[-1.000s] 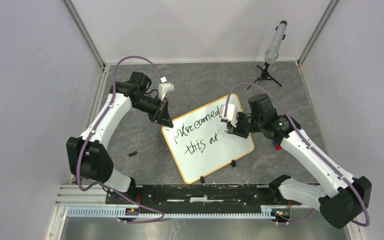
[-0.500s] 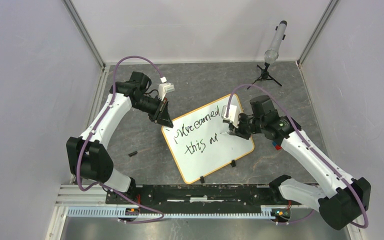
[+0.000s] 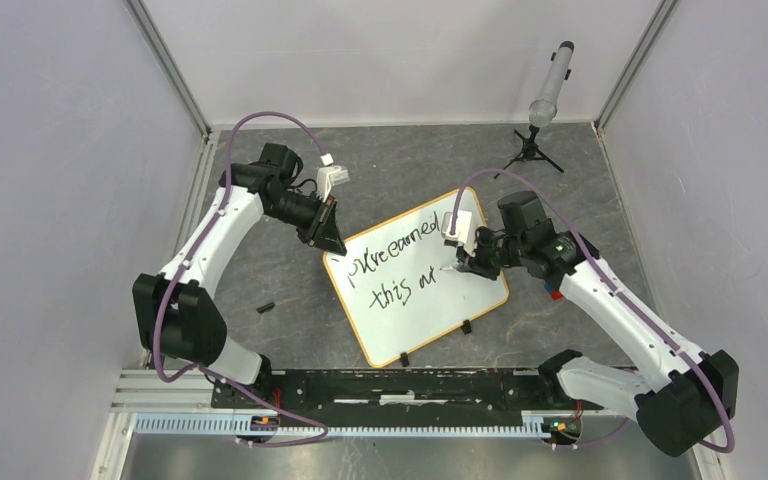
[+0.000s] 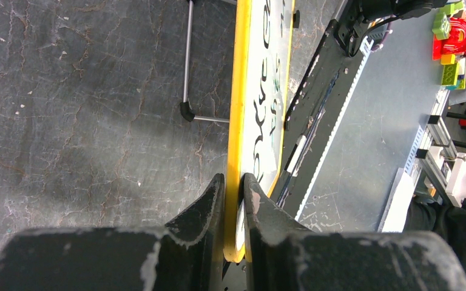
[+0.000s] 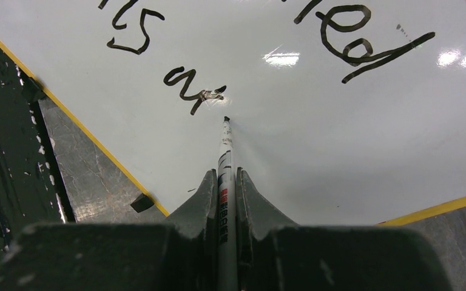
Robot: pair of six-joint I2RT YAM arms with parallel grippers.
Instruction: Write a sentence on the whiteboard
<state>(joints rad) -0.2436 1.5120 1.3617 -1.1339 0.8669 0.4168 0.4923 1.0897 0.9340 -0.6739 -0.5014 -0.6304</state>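
**White board pinched at a corner, marker tip down by line two**

White, glossy and rotated at a slant, the whiteboard (image 3: 415, 325) sits mid-surface between the two arms. Its thin orange-yellow frame (image 3: 487, 305) runs all round, w/ two black clip feet (image 3: 467, 326) on the near edge. The surface (image 3: 390, 165) under it is grey and stone-patterned.

The sentence (image 3: 396, 262) is black scrawl in two slanted lines. The top one reads approx. "Yxreearned". The lower one reads "this", then a couple of loose letters.

The left end effector (image 3: 332, 243) is at the board's left corner. In the left wrist view its fingers (image 4: 209, 203) are closed onto the frame edge, one each side, so the left end effector (image 4: 233, 182) grips the whiteboard (image 4: 277, 54). A thin metal leg (image 4: 188, 60) shows on the board's back side.

The right end effector (image 3: 460, 262) hangs over the board's right half. From the right wrist cam, the right end effector (image 5: 225, 176) is clamped shut on a slim white marker (image 5: 225, 148). The marker tip points at the whiteboard (image 5: 352, 157) just right of the last squiggle of the sentence (image 5: 191, 91). It looks to touch there, tho I can't be sure.

Elsewhere, a grey stick on a small black tripod (image 3: 548, 90) stands at the far right corner. A little black bit (image 3: 265, 306) lies left of the board, well apart.
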